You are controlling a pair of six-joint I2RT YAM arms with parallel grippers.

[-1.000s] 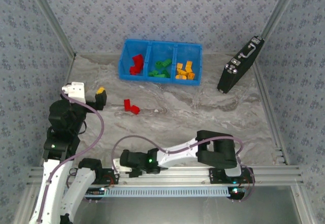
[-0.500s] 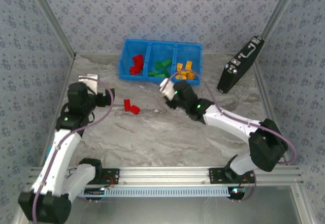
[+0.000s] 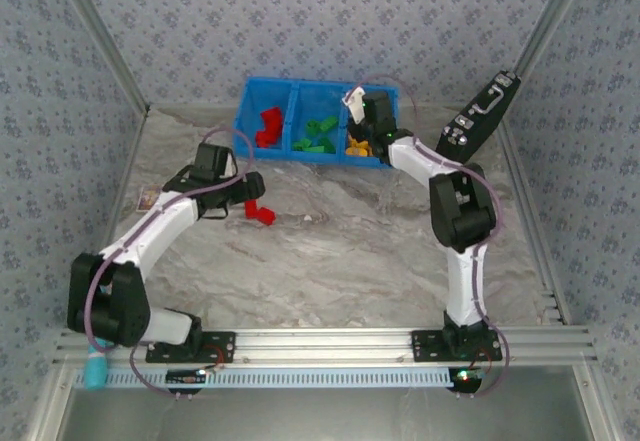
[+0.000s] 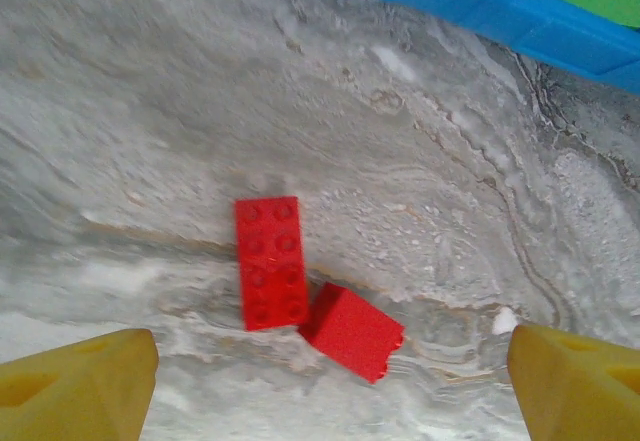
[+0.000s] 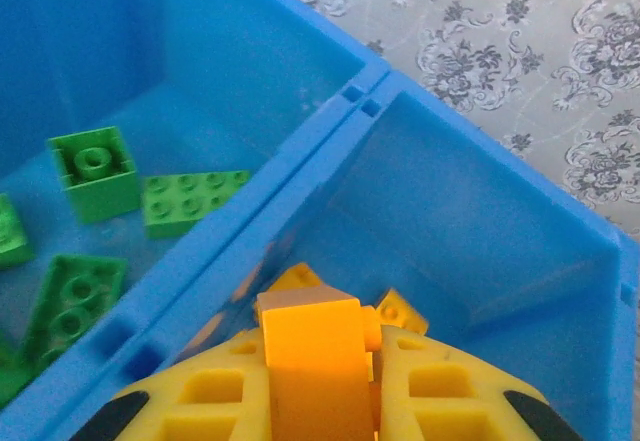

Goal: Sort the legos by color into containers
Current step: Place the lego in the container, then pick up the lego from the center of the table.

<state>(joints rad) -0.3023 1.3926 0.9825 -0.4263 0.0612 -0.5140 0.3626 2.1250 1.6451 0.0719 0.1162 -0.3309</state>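
The right jaws are clamped on an orange-yellow plastic brick [image 5: 310, 361], held over the right-hand compartment of the bright blue three-part plastic bin [image 5: 330, 111]. Other orange-yellow bricks [image 5: 402, 313] lie directly beneath, and green bricks [image 5: 95, 166] sit one compartment to the left, past the dividing wall. A plain release should drop it true.

The left jaws stand wide apart and empty, their yellow fingertips [image 4: 80, 386] flanking a flat studded red brick [image 4: 268, 261] on the grey marbled desk [image 4: 150, 91]. Its long axis runs near to far, crosswise to the line between the tips. A second red block [image 4: 352, 331] touches its near right corner and may crowd the grip. Sorted red bricks [image 3: 268, 126] lie in the bin's left compartment, just beyond
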